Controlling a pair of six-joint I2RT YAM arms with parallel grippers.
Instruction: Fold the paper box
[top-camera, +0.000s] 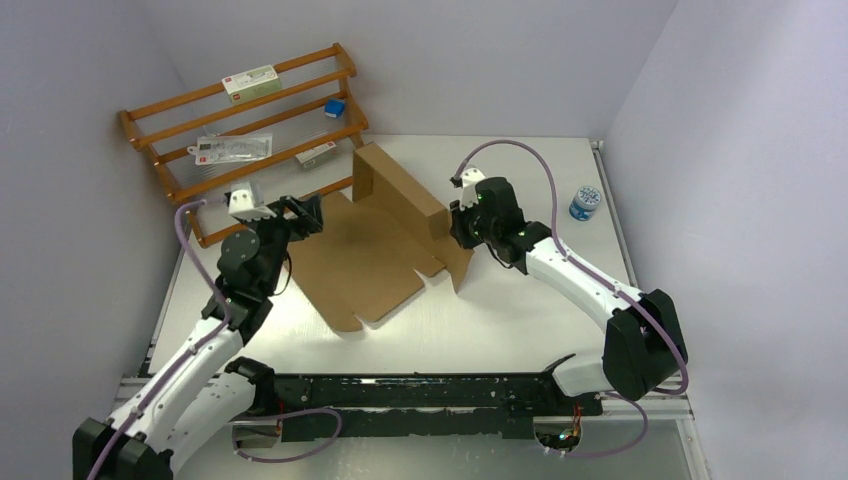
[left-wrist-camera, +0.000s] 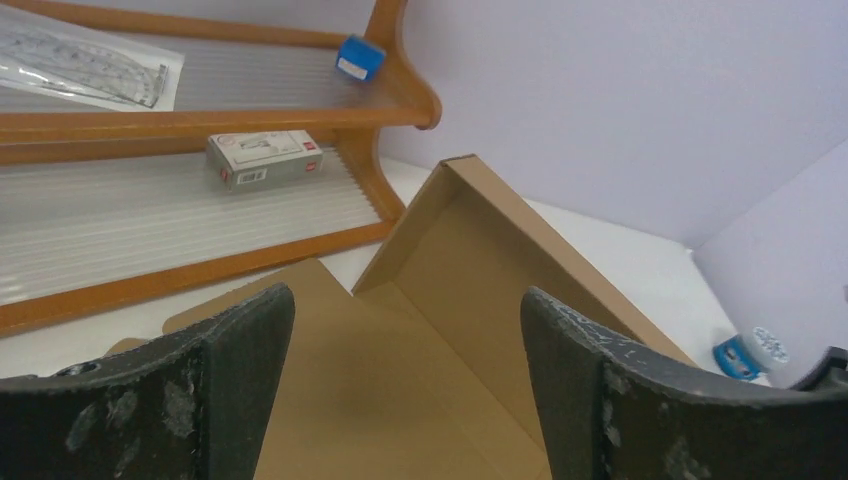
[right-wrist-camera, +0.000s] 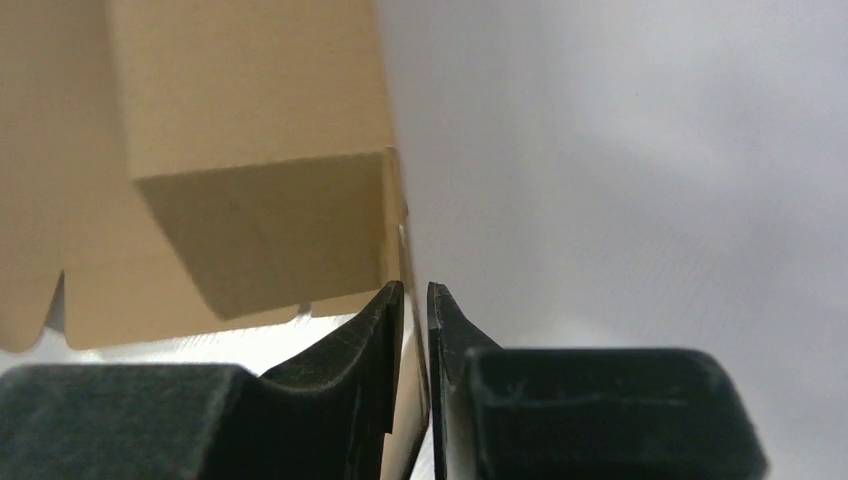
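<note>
Biggest thing first: the white desk (top-camera: 500, 320) carries the plain brown corrugated cardboard paper box (top-camera: 375, 250). It's half done, with most of the sheet flat and one long wall stood up along the far side.

The sheet's left edge sits right below my left tool (top-camera: 305, 212) and its right end is in my right tool (right-wrist-camera: 415, 295). The orange wooden slatted rack (left-wrist-camera: 150, 125) is beyond the left tool, right up against the cardboard.

The right tool is pinched nearly closed on a thin upright flap at the end of that raised wall. I reckon it's there to swing the flap in and lock the corner.

The left tool is spread wide with nothing in it, hanging over the flat panel, probably ready to pin it down or lift a side.

What I can't see: how firm the pinch is, since the flap edge disappears between the pads (right-wrist-camera: 380, 320). The top view hides that corner behind the wrist. There's a small blue-and-white round tub (top-camera: 586, 201) off to the right tool's outer side, label unreadable.
</note>
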